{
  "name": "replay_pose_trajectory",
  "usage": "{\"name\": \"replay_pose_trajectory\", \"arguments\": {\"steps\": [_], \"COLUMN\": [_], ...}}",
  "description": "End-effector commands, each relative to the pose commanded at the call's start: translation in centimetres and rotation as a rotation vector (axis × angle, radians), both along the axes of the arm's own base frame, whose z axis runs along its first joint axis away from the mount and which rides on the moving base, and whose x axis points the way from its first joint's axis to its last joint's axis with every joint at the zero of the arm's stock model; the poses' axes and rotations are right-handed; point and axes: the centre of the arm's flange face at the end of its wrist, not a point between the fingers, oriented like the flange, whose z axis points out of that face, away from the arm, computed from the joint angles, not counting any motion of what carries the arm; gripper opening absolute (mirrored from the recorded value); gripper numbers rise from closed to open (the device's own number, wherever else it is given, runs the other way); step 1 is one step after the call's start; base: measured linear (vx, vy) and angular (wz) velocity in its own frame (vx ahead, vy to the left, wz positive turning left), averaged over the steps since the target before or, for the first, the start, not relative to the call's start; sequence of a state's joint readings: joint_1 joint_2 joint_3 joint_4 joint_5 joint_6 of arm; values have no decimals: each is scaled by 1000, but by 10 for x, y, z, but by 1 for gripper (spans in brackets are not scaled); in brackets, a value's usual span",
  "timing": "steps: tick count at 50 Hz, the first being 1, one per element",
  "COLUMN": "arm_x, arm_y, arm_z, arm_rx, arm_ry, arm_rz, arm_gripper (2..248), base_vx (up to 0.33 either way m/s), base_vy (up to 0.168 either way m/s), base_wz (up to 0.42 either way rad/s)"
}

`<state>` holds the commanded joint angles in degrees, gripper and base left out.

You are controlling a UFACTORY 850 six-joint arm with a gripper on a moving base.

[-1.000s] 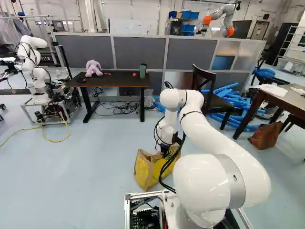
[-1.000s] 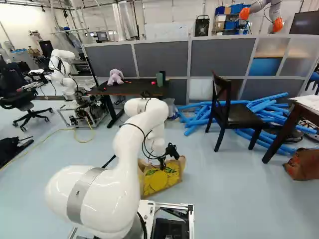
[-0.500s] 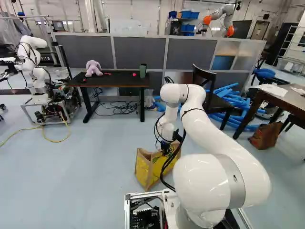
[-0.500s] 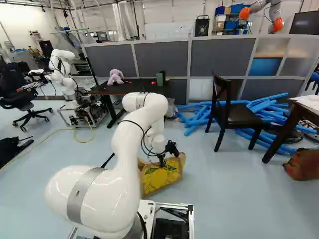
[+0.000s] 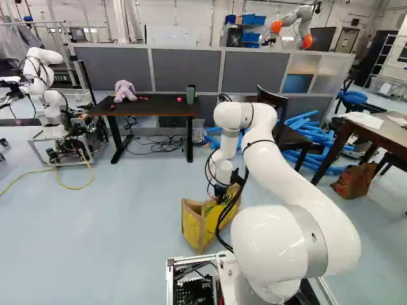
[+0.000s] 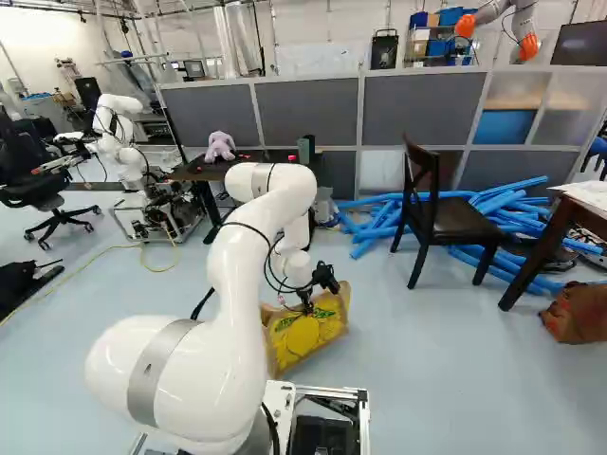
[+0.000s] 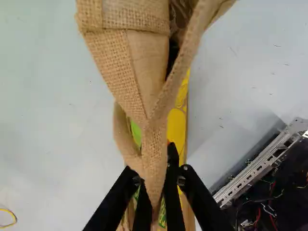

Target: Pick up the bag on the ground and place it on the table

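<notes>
The gripper [image 5: 220,194] is low over the bag [image 5: 194,223] in the left base view, close ahead of the base. In the wrist view the gripper [image 7: 156,185] is shut on the burlap strap of the bag [image 7: 154,149], which runs between both fingers. The bag is tan burlap with yellow printed sides; in the right base view its yellow side [image 6: 305,334] faces the base. I cannot tell whether its bottom touches the floor. A dark table [image 5: 152,107] stands farther ahead, with a plush toy and a green cup on it.
A black chair [image 6: 446,223] and blue foam tubes [image 6: 517,204] lie right of the dark table. A brown table [image 5: 381,130] stands at the far right, a brown bag [image 5: 355,181] beside it. Another robot [image 5: 48,82] is at the left; grey partitions [image 5: 184,68] stand behind.
The wrist and gripper have risen a little, and the bag's top has been drawn upward with them, shifting slightly left in the right base view. The base has not moved.
</notes>
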<state>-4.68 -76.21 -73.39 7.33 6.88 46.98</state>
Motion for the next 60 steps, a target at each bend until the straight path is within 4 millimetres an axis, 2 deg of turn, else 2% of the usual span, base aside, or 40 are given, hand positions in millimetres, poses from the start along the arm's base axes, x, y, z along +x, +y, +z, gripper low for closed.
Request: {"name": "replay_pose_trajectory", "arguments": {"steps": [60], "arm_x": [-25], "arm_y": [7], "arm_z": [91], "arm_rx": [-2], "arm_ry": [-21], "arm_rz": [15], "arm_gripper": [26], "base_vx": [0], "base_vy": [0], "base_wz": [0]}}
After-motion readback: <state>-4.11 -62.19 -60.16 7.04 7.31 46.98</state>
